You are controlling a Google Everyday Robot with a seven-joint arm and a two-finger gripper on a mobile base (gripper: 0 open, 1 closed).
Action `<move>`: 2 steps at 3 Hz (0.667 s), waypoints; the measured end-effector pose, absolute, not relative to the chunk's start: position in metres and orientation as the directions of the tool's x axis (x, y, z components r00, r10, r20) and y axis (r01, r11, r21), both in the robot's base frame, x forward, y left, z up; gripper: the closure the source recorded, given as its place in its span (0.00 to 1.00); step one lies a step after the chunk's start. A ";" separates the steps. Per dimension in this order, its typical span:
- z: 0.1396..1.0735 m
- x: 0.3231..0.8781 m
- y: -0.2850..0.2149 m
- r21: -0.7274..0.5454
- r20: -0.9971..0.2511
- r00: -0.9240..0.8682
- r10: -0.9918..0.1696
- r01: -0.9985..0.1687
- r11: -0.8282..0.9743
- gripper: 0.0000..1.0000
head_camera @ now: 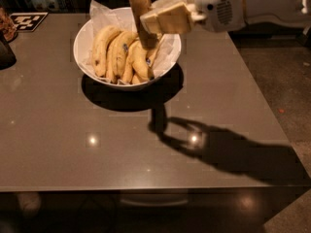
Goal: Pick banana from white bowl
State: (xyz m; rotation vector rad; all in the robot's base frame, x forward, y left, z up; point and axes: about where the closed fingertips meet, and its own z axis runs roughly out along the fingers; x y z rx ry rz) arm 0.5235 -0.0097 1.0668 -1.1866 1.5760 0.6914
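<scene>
The white bowl [82, 57] stands at the back of the brown table, lined with crinkled white paper and holding several yellow bananas [119, 55], some with small dark stickers. My gripper [151, 23] reaches in from the right, above the bowl's right side. It is shut on the banana [141, 8], which hangs nearly upright, lifted above the other bananas; its top runs out of view.
The brown table [121, 144] extends toward me, with its right edge near the floor at the right. A black-and-white marker tag [28, 21] lies at the back left. A dark object [6, 52] sits at the left edge.
</scene>
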 end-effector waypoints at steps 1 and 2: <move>1.075 0.494 -0.023 -0.153 -0.953 0.016 -0.304 -0.888 0.433 1.00; 1.077 0.479 -0.037 -0.158 -0.959 0.014 -0.284 -0.856 0.493 1.00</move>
